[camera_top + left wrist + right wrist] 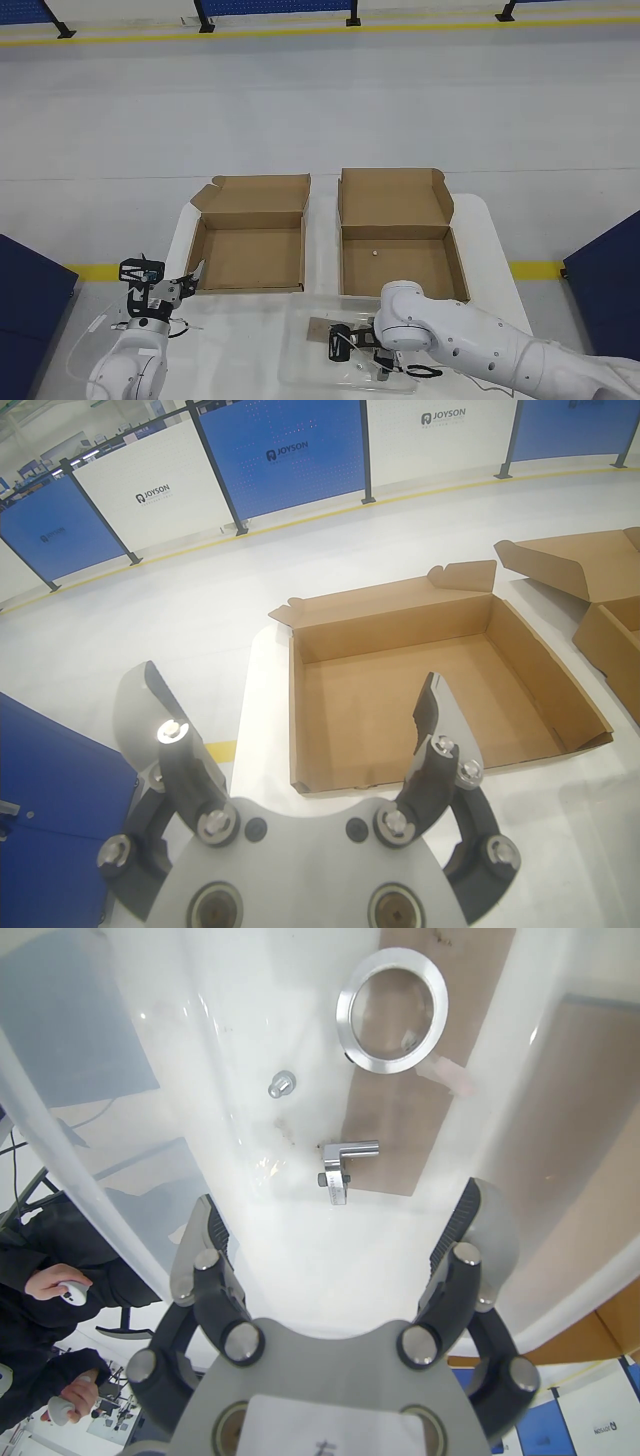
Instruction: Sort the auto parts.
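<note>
Indoors, white table (322, 245), cardboard boxes (250, 258), pale floor (300, 100), blue panels (280, 475)

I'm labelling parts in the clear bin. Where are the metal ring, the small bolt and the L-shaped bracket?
metal ring (387, 1064), right wrist view, on its flat band.
small bolt (281, 1084), right wrist view, on its body.
L-shaped bracket (334, 1159), right wrist view, on its corner block.

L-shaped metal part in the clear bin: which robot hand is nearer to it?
Right. The right hand is open over the clear bin, close to the L-shaped metal part; the left hand is open near the empty cardboard box, away from the bin.
</note>
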Available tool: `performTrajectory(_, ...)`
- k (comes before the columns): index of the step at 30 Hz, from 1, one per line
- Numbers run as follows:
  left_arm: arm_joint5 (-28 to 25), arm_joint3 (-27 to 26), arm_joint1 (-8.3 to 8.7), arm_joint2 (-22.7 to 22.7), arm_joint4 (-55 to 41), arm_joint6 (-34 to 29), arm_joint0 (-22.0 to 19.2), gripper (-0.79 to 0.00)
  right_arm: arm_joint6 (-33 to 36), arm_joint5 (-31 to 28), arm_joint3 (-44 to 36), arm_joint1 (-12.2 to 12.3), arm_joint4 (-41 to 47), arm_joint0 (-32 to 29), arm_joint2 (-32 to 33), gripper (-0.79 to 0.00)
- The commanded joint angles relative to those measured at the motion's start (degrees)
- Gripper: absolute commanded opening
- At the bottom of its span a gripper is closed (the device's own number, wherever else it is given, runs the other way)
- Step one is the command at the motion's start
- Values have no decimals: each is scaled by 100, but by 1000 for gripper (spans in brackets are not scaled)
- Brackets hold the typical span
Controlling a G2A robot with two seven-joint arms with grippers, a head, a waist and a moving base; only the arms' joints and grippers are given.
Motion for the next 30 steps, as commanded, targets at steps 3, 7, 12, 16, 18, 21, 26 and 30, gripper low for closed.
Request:
performTrajectory(3, 0, 0, 0, 0, 0, 0, 0, 0, -114, 30, 24, -2, -150, -54, -21, 0)
performTrajectory(7, 0, 0, 0, 0, 0, 0, 0, 0, -237, 6, 169, -37, -439, -174, -117, 0)
performTrajectory(12, 0, 0, 0, 0, 0, 0, 0, 0, -240, 8, 312, -96, -605, -228, -165, 0)
performTrajectory(16, 0, 0, 0, 0, 0, 0, 0, 0, -199, 23, 323, -111, -674, -228, -174, 0)
performTrajectory(18, 0, 0, 0, 0, 0, 0, 0, 0, -199, 23, 323, -111, -674, -228, -174, 0)
performTrajectory(21, 0, 0, 0, 0, 0, 0, 0, 0, -314, 42, 335, -112, -734, -266, -173, 0)
performTrajectory(26, 0, 0, 0, 0, 0, 0, 0, 0, -572, -126, 320, -98, -843, -363, -126, 0)
performTrajectory(30, 0, 0, 0, 0, 0, 0, 0, 0, -640, -253, 334, -60, -782, -413, -29, 0)
